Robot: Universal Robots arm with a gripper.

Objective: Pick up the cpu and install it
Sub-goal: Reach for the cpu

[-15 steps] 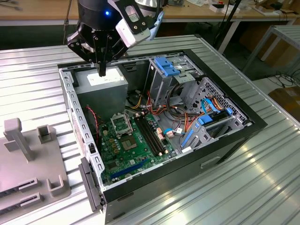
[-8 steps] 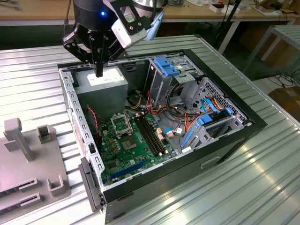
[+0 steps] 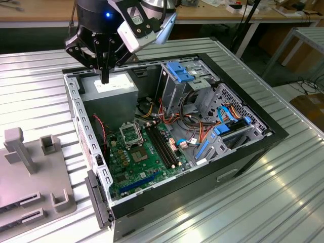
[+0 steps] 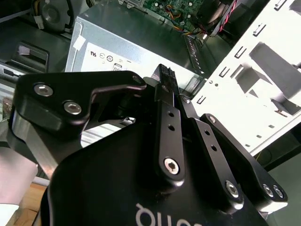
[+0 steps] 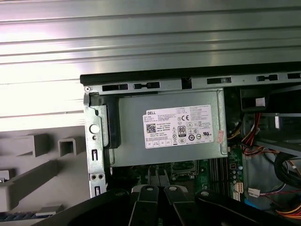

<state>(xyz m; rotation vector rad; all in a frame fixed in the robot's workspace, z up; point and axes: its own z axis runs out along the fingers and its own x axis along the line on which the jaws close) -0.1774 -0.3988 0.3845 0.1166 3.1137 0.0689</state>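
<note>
Claw (image 3: 105, 76), fingers (image 4: 168, 127) drawn narrow together, hangs over the power supply (image 3: 115, 92); whether the cpu sits between them we cannot tell. We judge the chip light, stiff and fragile, best held by opposite edges. Socket (image 3: 130, 134) lies below, beyond.

The cpu cannot be told with certainty. The socket (image 3: 131, 135), well below the gripper (image 3: 105, 77) and toward the exterior view's right of it, shows a dark centre inside its metal frame, too small to tell whether the chip lies there.
</note>
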